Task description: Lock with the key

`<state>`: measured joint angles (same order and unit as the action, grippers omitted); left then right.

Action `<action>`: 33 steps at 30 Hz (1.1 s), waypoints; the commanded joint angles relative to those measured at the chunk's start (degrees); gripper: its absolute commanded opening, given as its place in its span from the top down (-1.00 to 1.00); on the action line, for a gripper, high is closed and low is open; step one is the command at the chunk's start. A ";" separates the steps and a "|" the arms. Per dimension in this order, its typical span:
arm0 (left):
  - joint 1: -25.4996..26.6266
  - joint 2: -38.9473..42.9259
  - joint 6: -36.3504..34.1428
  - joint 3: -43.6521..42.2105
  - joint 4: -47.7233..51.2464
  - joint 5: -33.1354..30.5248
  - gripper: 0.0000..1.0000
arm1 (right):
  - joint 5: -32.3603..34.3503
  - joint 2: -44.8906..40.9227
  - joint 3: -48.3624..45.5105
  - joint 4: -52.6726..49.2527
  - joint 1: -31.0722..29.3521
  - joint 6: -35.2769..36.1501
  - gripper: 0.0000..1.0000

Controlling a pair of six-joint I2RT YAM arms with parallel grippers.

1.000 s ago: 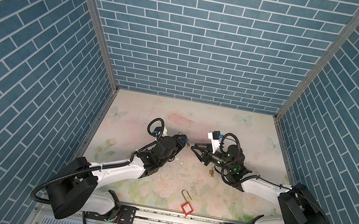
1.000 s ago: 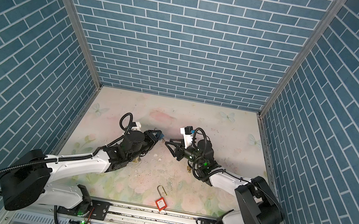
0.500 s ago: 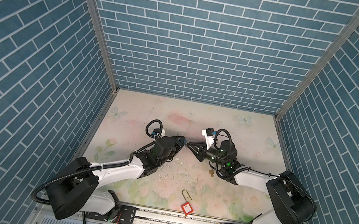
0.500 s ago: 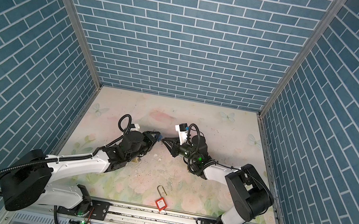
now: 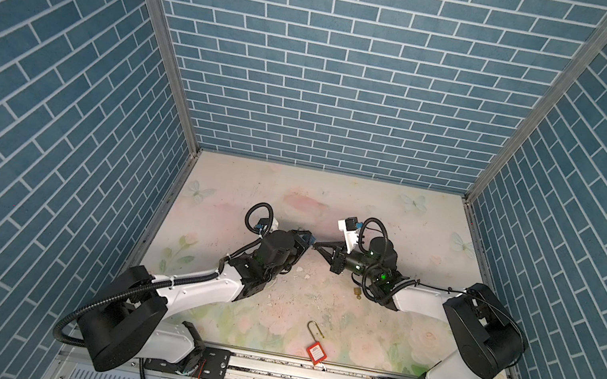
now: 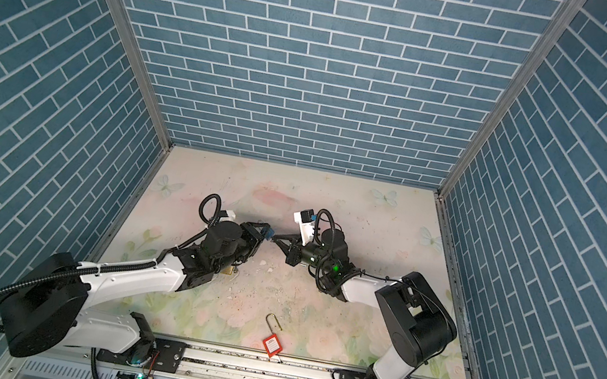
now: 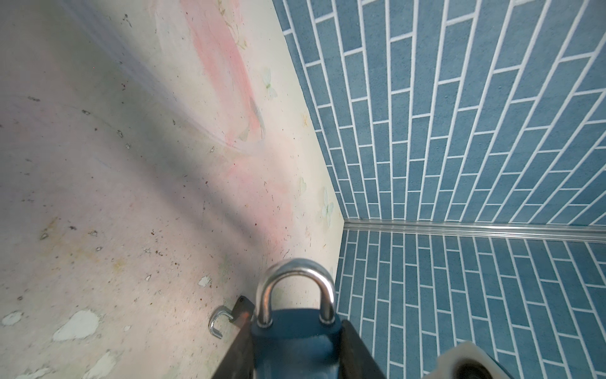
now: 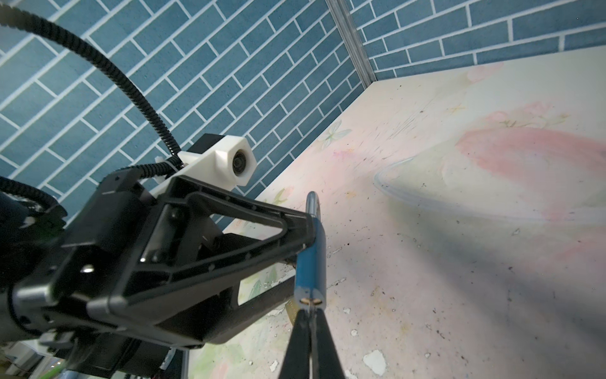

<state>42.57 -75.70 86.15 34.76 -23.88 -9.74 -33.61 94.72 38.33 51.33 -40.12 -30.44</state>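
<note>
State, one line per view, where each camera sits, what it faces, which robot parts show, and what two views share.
Top views: high over the front rail, looking down on the floral table; the robot shows whole, left gripper facing right gripper.
Left wrist: behind the left gripper, facing a far corner; its fingers clamp a blue, steel-shackled padlock.
Right wrist: behind the shut right gripper, facing the left gripper and its camera.
Shared: both wrist views show the padlock.

Blue padlock (image 7: 295,341): body smooth, satin blue coating. Shackle (image 7: 295,272): polished, mirror-bright metal.
Table (image 7: 98,197): matt floral print, scuffed, top layer chipped into white flakes.
Walls (image 7: 459,131): matt, fine-grained brick print. Corner strip (image 7: 459,226): brushed metal.
Red padlock (image 5: 316,354): plastic-looking body.
</note>
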 commanded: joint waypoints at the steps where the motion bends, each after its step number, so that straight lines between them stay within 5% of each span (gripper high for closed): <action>1: -0.43 -0.05 0.55 0.27 -1.97 0.01 1.00 | -0.76 0.99 1.49 1.17 -0.23 -0.94 1.00; 8: -2.30 -0.68 0.16 1.01 -1.28 0.95 1.00 | -0.79 0.67 0.55 1.24 -0.23 -0.94 1.00; 19: -15.12 6.97 -3.16 0.26 4.56 -3.61 1.00 | 1.41 -5.20 -6.26 0.31 0.78 -1.30 1.00; 24: -15.25 3.79 -15.66 8.89 19.63 -2.17 1.00 | 3.37 -7.65 -5.95 -4.18 1.61 -1.23 1.00; 29: -14.82 -9.26 -31.38 23.03 40.17 0.32 1.00 | 5.80 -8.24 -2.45 -13.98 1.61 0.52 1.00; 33: -13.53 -17.14 -38.31 26.28 43.55 2.64 1.00 | 6.74 -7.51 -1.59 -16.87 1.61 0.92 1.00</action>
<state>28.08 -89.38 57.43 59.90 9.65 -8.38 -28.64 87.57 35.38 38.83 -38.68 -30.85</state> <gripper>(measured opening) 0.398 0.045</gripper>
